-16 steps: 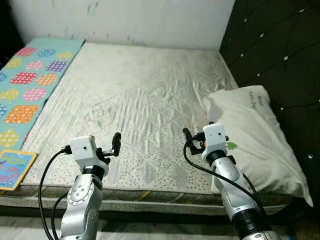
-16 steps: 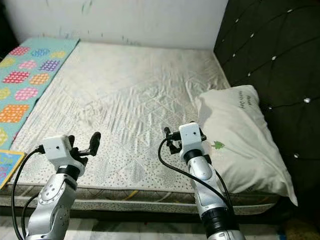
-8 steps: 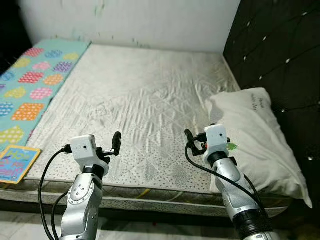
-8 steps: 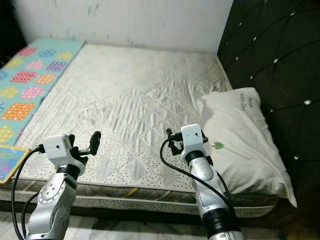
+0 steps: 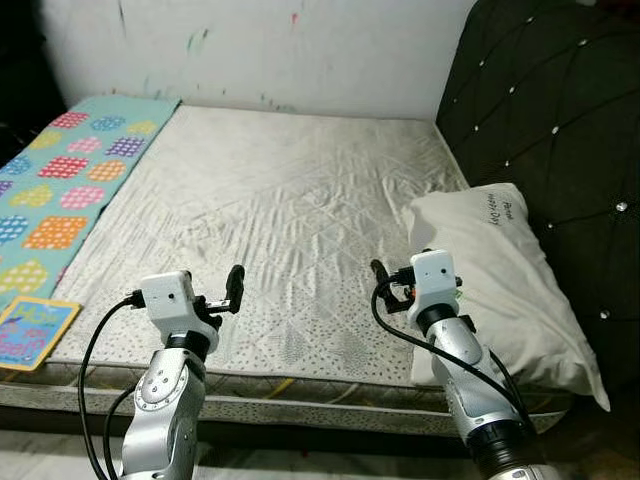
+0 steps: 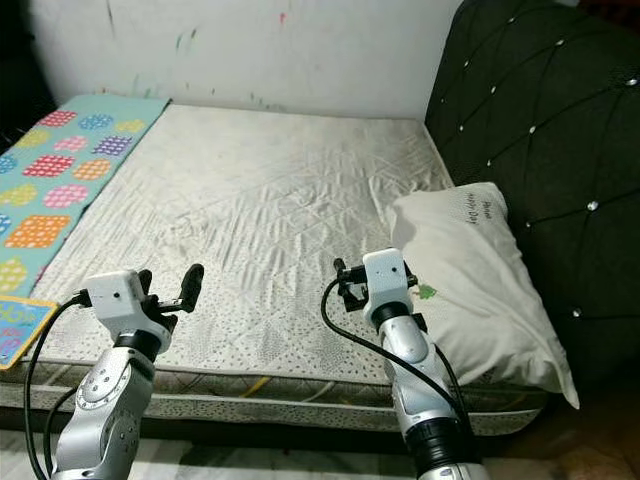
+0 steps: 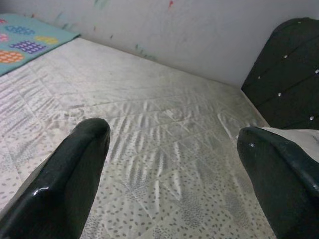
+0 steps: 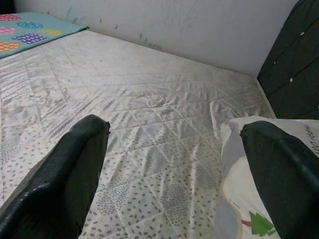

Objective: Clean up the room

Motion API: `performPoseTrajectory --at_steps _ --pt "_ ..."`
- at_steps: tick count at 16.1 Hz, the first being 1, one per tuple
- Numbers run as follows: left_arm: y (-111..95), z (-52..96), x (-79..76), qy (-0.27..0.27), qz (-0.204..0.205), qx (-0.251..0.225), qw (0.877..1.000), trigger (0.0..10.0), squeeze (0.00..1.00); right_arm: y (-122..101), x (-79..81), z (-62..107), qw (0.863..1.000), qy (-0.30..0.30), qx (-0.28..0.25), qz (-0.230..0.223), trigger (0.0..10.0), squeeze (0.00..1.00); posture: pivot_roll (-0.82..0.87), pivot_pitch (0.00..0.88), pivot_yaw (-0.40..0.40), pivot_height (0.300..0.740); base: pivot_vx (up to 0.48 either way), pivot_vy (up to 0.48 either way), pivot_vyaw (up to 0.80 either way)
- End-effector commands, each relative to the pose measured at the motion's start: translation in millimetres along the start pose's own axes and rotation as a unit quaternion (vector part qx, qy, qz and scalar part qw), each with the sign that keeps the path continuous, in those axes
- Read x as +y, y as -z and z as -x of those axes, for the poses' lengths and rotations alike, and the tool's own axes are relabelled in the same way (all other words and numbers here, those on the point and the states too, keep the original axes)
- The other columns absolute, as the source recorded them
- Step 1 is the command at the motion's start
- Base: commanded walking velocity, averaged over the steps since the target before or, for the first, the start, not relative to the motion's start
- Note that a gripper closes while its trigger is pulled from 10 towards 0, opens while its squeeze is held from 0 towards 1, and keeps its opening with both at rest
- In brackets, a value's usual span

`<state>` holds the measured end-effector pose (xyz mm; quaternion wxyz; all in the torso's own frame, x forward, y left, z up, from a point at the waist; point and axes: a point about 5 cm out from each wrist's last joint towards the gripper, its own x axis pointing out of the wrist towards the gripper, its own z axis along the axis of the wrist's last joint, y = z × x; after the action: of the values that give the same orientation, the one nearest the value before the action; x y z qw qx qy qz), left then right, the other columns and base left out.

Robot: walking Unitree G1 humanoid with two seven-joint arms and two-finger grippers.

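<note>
A white pillow (image 5: 500,270) with a small green tree print lies on the right side of the bed, against the black headboard (image 5: 540,100). A colourful patterned quilt (image 5: 60,190) covers the far left strip of the white mattress (image 5: 280,190). At the near left corner a children's book (image 5: 30,330) rests on the bed edge. My left gripper (image 6: 170,280) hovers open over the near edge of the mattress with nothing in it. My right gripper (image 8: 172,149) is open too, just left of the pillow's near end.
The bed runs to a white wall (image 5: 260,50) marked with paint streaks. The tufted headboard closes the right side. The quilted sheet between the grippers is wrinkled and bare. A strip of floor (image 5: 60,440) lies below the near bed edge.
The camera has shifted, so more of the wall and headboard shows. Both arms keep the same pose, fingers open. Pillow, quilt and book lie where they were.
</note>
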<state>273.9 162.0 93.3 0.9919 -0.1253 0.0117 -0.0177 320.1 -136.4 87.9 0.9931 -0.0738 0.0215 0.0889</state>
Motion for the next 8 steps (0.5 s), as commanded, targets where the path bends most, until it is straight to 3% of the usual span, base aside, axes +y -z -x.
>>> performPoseTrajectory --at_steps 1,8 --pt "-1.2 -1.5 -2.5 0.007 -0.001 -0.001 1.000 10.0 0.00 -3.3 -2.6 -1.2 1.000 0.006 -0.003 -0.002 10.0 0.00 -0.11 0.000 -0.032 0.740 0.259 0.000 0.00" --pt "-1.1 -2.0 -2.1 0.005 -0.002 0.001 1.000 10.0 0.00 -1.3 -4.7 -0.3 1.000 0.009 0.001 0.000 10.0 0.00 -0.11 0.000 -0.031 0.740 0.260 0.000 0.00"
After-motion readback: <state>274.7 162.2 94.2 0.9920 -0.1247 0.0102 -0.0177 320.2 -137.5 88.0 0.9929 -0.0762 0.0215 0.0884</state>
